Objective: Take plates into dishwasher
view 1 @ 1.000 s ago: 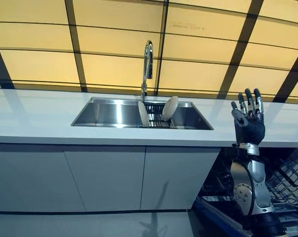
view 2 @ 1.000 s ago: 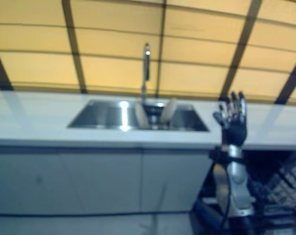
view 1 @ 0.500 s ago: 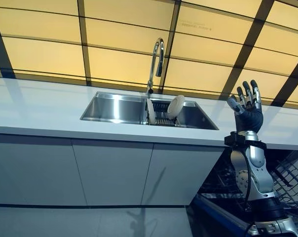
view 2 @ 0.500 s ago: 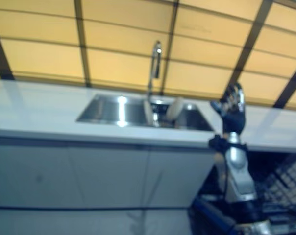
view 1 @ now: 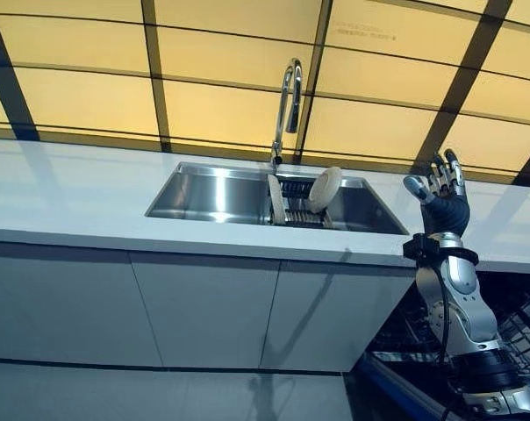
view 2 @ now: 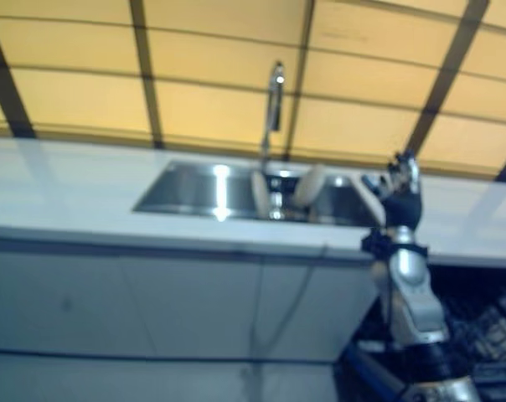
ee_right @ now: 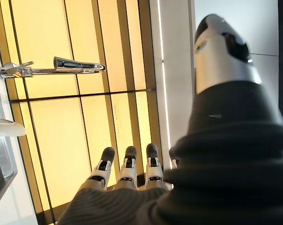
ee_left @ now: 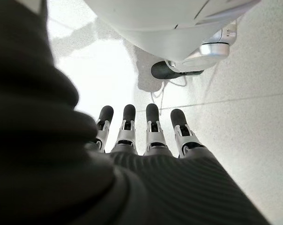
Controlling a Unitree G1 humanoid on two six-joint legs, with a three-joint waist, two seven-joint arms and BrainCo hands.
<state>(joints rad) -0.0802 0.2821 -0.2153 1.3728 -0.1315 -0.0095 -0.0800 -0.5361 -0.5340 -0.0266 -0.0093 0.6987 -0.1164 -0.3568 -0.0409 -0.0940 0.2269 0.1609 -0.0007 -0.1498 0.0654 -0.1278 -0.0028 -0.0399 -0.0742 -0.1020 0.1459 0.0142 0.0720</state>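
Steel sink (view 1: 214,197) | plates (view 1: 324,189) racked (upright) | right hand (view 1: 444,207) raised, fingers straight

Warm yellow light glows from the panelled wall (view 1: 221,96); glare streaks the sink (view 1: 214,195); the right eye view is blurred throughout.

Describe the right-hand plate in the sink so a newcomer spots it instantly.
Find the steel sink set in the white counter, under the tall faucet. A dark rack sits in its middle, holding two plates. The plate you want leans right, showing its round pale face; its neighbour stands nearly edge-on.
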